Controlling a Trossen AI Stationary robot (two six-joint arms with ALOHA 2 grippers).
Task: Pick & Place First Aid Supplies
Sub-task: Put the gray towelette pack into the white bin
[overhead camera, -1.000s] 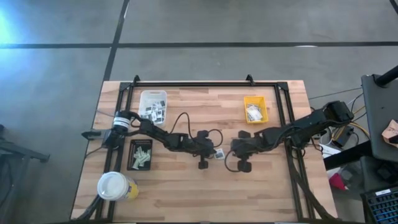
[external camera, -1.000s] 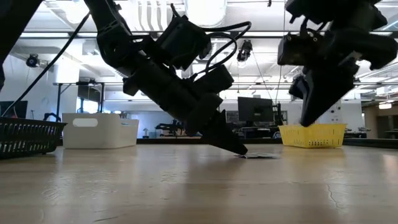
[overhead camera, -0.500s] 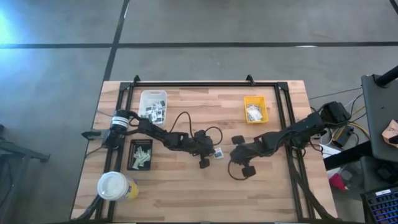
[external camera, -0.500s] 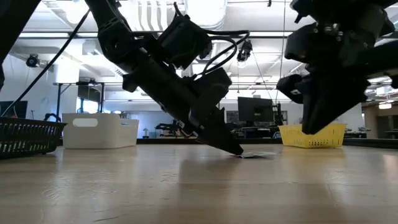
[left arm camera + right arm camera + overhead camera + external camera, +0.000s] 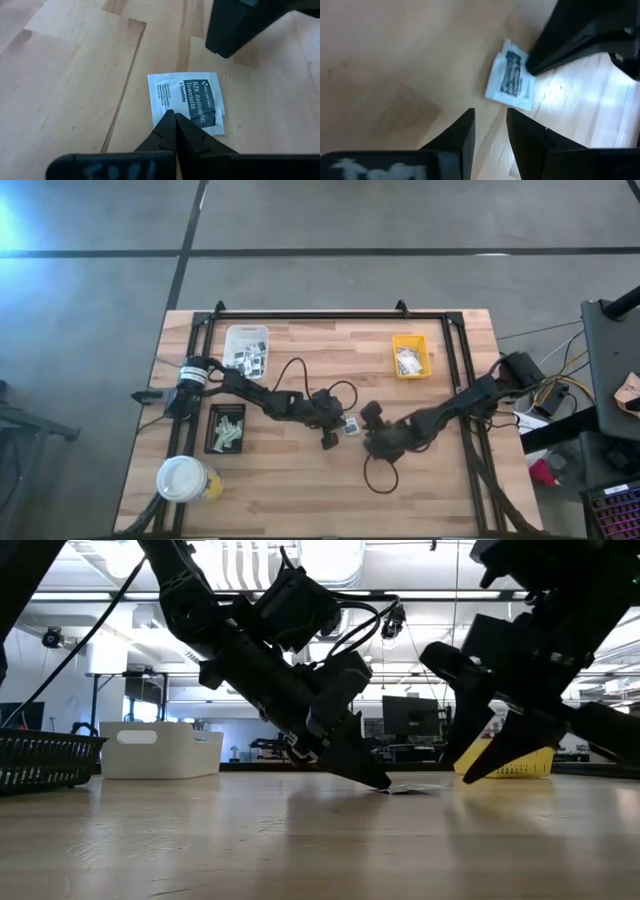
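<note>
packet (image 5: 185, 101): white with a dark grey printed patch | surface (image 5: 300, 480): light wood planks | trays: white (image 5: 246, 336), yellow (image 5: 410, 342), black (image 5: 211, 430) | cup (image 5: 184, 478): yellow with white top | arms: dark

Bright overhead lights, right wrist perhaps blurred

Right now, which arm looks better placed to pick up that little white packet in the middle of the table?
Probably the right. Its fingers stand open beside the packet, while the left fingers are shut, tips pressing on it.
</note>
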